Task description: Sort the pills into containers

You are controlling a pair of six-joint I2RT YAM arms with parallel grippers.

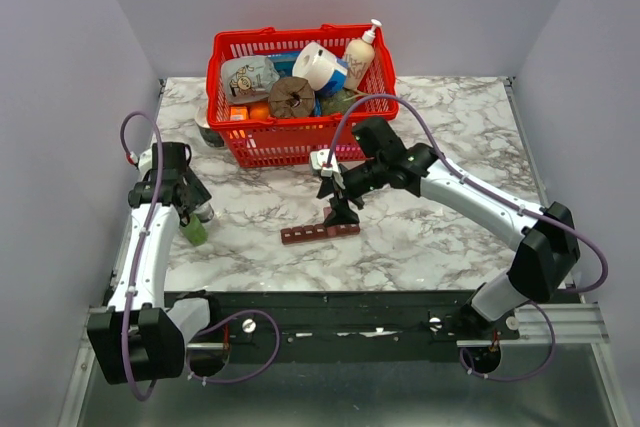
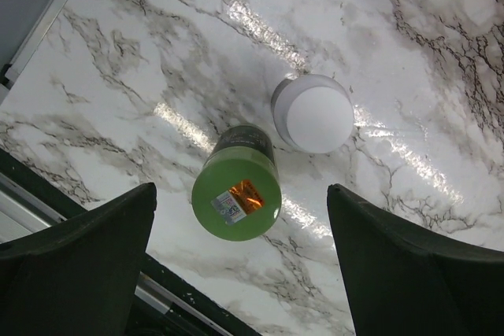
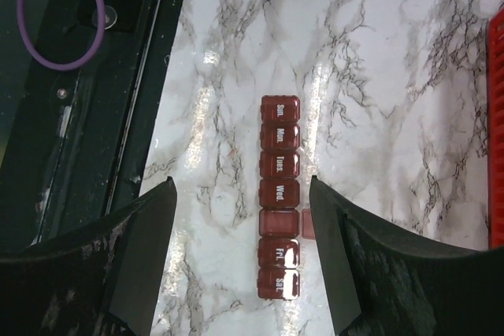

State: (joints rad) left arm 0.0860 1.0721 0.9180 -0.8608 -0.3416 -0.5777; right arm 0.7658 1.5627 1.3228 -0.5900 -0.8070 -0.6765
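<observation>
Now right gripper (image 3: 241, 186), jaws wide, empty, hangs over long narrow dark red plastic pill organizer (image 3: 279, 198) mid-table; left gripper (image 2: 240, 194) likewise over small green cylindrical bottle (image 2: 236, 198). I fear descent toppling it.

You'll see the desk (image 3: 236, 76) has a glossy, marble-patterned top that throws glare. The pill organizer (image 3: 279, 194) is shiny dark red plastic; the bottle (image 2: 236, 194) is smooth green plastic, the white cap (image 2: 315, 113) matt. The right end effector (image 3: 242, 218) has rough, matt black fingers (image 3: 87, 273).
</observation>
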